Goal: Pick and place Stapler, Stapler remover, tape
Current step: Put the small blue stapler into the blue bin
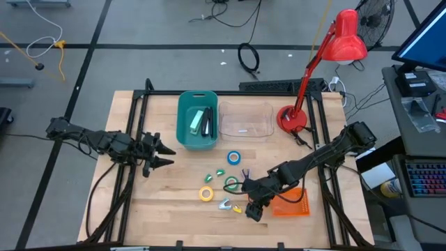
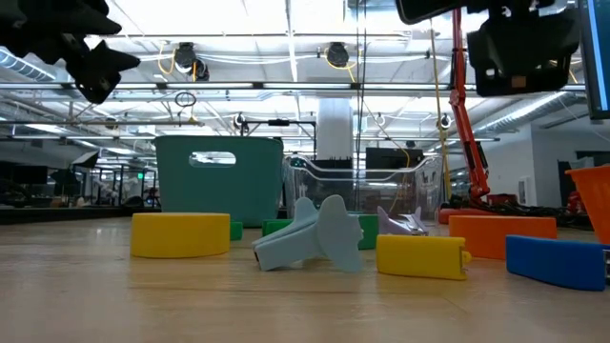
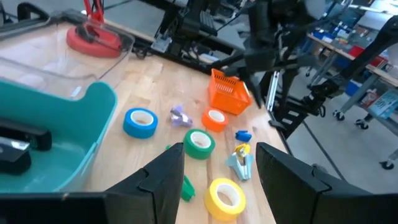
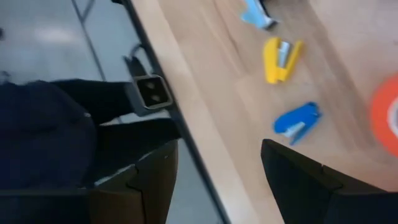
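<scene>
Four tape rolls lie flat on the table: blue, green, yellow and orange, the last largely under the right arm in the high view. Small claw-like staple removers lie among them: yellow, blue, light blue, purple and green. Staplers lie inside the teal bin. My left gripper hovers open, left of the rolls. My right gripper is open above the removers near the table's near edge.
A clear plastic container stands right of the teal bin. A red desk lamp stands at the far right. An orange basket sits beside the right gripper, near the near edge. Bare wood lies on the table's left.
</scene>
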Robot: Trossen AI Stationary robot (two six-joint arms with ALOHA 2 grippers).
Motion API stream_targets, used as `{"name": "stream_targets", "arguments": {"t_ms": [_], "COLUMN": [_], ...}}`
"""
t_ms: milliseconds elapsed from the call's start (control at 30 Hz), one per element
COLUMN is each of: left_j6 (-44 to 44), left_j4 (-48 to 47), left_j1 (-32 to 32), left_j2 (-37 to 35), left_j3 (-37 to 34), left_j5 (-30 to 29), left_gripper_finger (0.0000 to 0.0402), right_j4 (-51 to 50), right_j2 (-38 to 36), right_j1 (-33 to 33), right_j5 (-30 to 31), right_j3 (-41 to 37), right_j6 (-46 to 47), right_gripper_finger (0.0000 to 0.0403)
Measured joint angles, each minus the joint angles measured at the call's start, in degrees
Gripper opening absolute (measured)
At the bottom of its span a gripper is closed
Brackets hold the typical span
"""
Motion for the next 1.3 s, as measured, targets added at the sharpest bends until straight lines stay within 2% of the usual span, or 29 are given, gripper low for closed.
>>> {"name": "stream_targets", "arguments": {"t_ms": [267, 800, 1133, 1300], "left_j6": [-2.07, 0.27, 0.09, 0.1], "left_j4": [-1.33, -1.7, -1.65, -1.66], "left_j1": [0.0, 0.0, 0.0, 0.0], "left_j2": [0.0, 0.0, 0.0, 0.0], "left_j3": [0.0, 0.0, 0.0, 0.0], "left_j5": [0.99, 1.49, 1.49, 1.49], "left_gripper_finger": [0.02, 0.02, 0.02, 0.02], "right_j4": [1.37, 2.13, 8.52, 3.09], "right_j2": [0.0, -0.02, -0.04, 0.12], "right_j1": [0.02, -0.16, -0.26, 0.13], "right_j5": [0.24, -0.19, 3.56, 7.94], "right_j3": [-0.27, -8.33, -8.4, -3.48], "right_j6": [3.38, 26.81, 25.67, 24.69], "right_gripper_finger": [0.0224, 0.0224, 0.0224, 0.0224]}}
